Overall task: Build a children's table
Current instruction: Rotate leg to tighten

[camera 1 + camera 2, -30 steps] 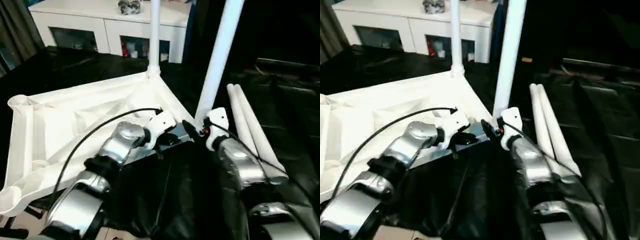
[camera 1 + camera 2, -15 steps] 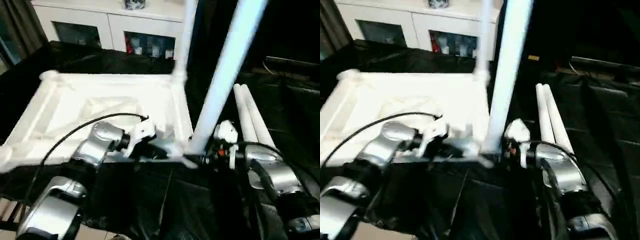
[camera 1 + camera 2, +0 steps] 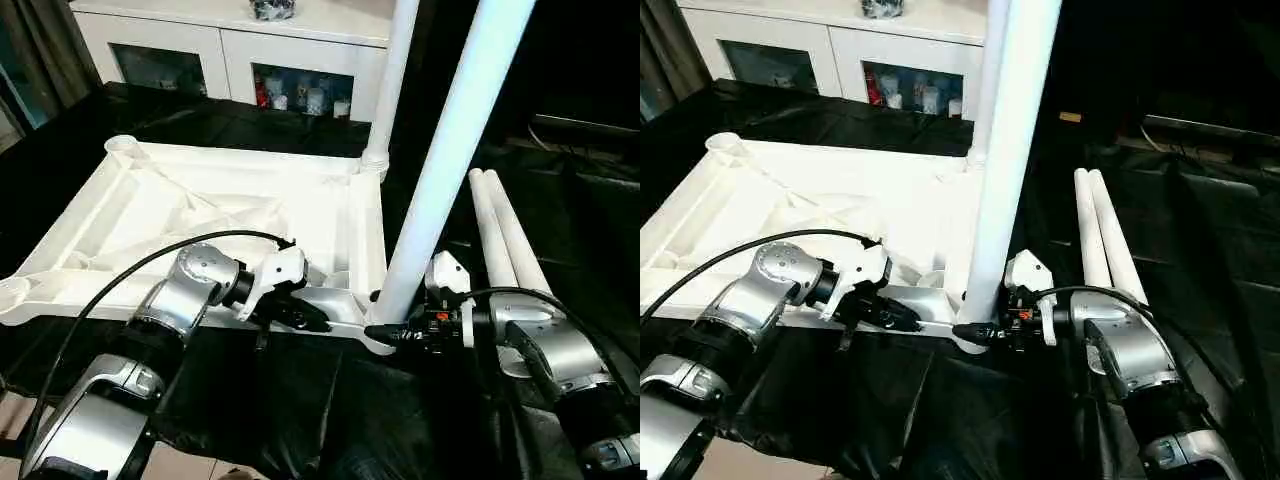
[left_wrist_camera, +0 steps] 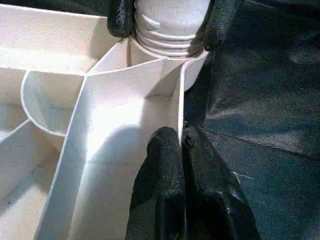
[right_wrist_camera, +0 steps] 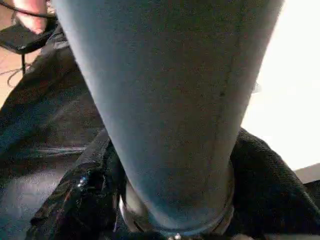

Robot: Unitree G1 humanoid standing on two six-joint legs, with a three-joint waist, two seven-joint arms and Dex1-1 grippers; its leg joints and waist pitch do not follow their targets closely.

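Left eye view: the tabletop (image 3: 200,215) is lying upside down on the black-covered worktop (image 3: 560,210), its ribbed underside facing up and its near edge sitting along the worktop's front edge.
Far leg: one leg (image 3: 392,80) is standing upright in the tabletop's far right corner socket.
Near leg: a second leg (image 3: 450,160) is rising from the near right corner socket (image 4: 165,60), leaning slightly away from the tabletop; its ribbed end is sitting in the socket's mouth.
Right gripper: the right gripper (image 3: 385,333) is reaching in from the right and clasping the base of the near leg, a black finger (image 4: 121,17) pressing on each side just above the socket.
Left gripper: the left gripper (image 4: 181,145) is pinching the tabletop's thin edge wall beside that same corner, its two fingers closed against each other on the rib.
Spare legs: two more legs (image 3: 505,250) are lying side by side on the worktop toward its right edge, just beside the right forearm and apart from the tabletop.
Background: a white cabinet (image 3: 240,50) with glass doors is standing beyond the worktop's far edge.
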